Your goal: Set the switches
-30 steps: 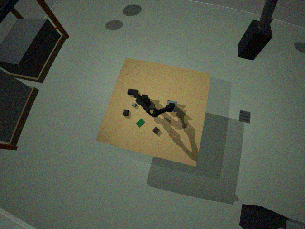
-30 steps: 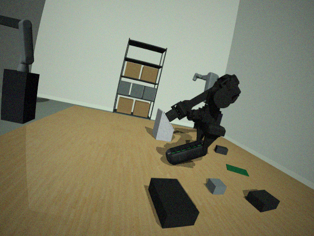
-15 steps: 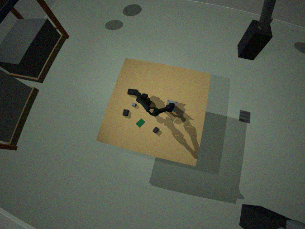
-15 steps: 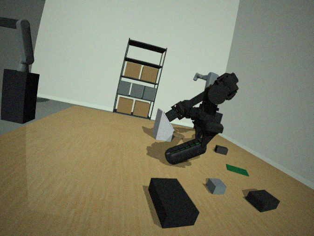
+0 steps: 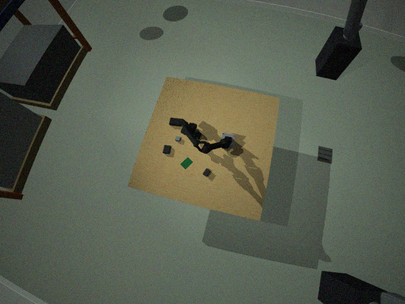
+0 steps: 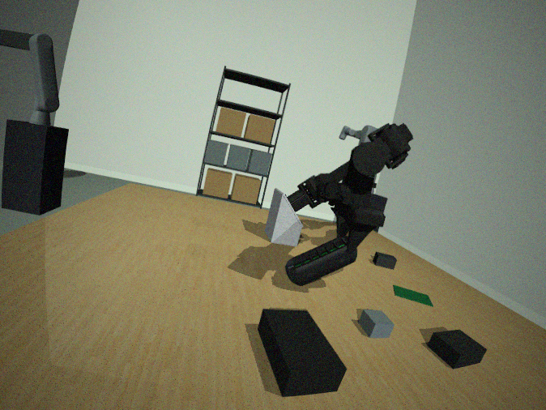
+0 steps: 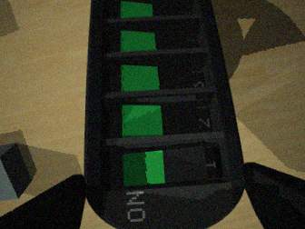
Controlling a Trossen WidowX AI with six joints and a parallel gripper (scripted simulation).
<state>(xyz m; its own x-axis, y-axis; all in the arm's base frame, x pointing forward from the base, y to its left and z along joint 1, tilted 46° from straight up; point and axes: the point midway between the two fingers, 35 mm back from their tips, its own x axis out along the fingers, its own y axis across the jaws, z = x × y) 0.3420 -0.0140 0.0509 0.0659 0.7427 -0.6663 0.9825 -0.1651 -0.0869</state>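
Note:
The dark grey controller unit (image 6: pixel 318 263) (image 7: pixel 222 109) is off the bench, tilted, with one end lower in the exterior view. My gripper (image 6: pixel 351 248) (image 7: pixel 165 179) is shut on it, with a finger on each long side near the switch 1 end. The wrist view looks onto its top: several rocker switches show green ends on the left, above the ON mark, and dark ends by the numbers. Switch 1 (image 7: pixel 144 168) has a two-toned green end; the others show more even green. Which ends are pressed down is hard to tell. The underside label is hidden.
On the wooden bench (image 5: pixel 209 202) (image 6: pixel 145 282) lie a large black block (image 5: pixel 175 122) (image 6: pixel 304 352), a grey-blue block (image 5: pixel 178 139) (image 6: pixel 376 323), a black block (image 5: pixel 166 149) (image 6: pixel 457 348), a green plate (image 5: pixel 186 163) (image 6: pixel 412 295) and a small dark block (image 5: pixel 207 172) (image 6: pixel 385 260).

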